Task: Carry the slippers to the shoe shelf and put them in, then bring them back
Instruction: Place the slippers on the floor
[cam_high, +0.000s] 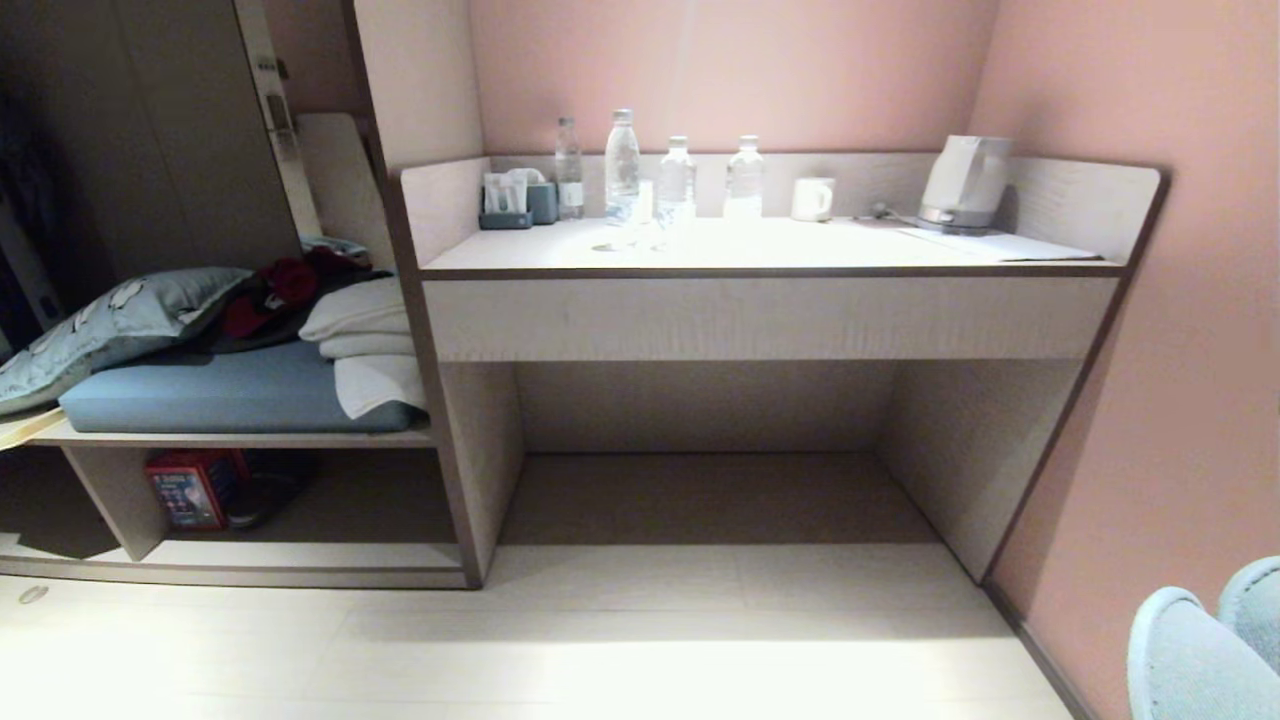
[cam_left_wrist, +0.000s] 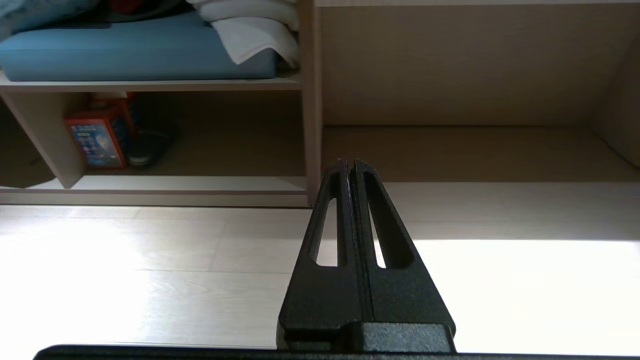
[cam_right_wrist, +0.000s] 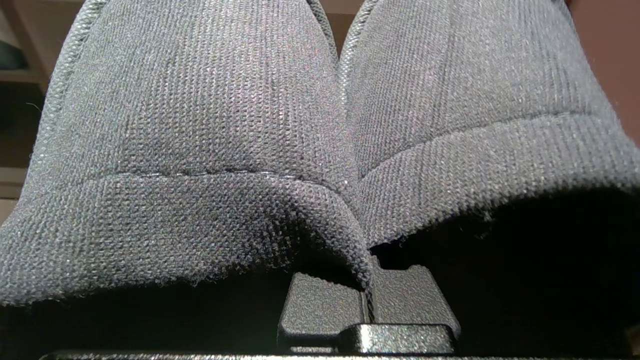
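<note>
Pale wood-grain worktop (cam_high: 760, 255) with raised back and side boards and a dark edge trim; open recess beneath, set against matte pink walls.

Low, wide pale wood-grain shoe shelf (cam_high: 300, 560) to the left of the recess: thin base board, short upright divider, shadowed interior. A red printed carton (cam_high: 185, 487) stands inside, a dark rounded item just beside it.

Flat blue cushion (cam_high: 220, 395) on the board above the shelf, bearing a grey-blue patterned pillow (cam_high: 110, 325) and folded white towels (cam_high: 365, 335).

Matching pair of pale grey-blue knitted-fabric slippers (cam_right_wrist: 320, 125): rounded toes, stitched band across each opening, held side by side and touching, clear of the floor at the lower right of the head view (cam_high: 1205, 650), well apart from the shelf.

White electric kettle (cam_high: 965, 185), white mug (cam_high: 812, 198), 4 clear plastic bottles (cam_high: 622, 165).

Right gripper (cam_right_wrist: 369, 295): black textured fingers pinching the inner edges of both slippers.

Left gripper (cam_left_wrist: 349, 165): black slotted fingers pressed together, holding nothing, above the pale plank floor.
</note>
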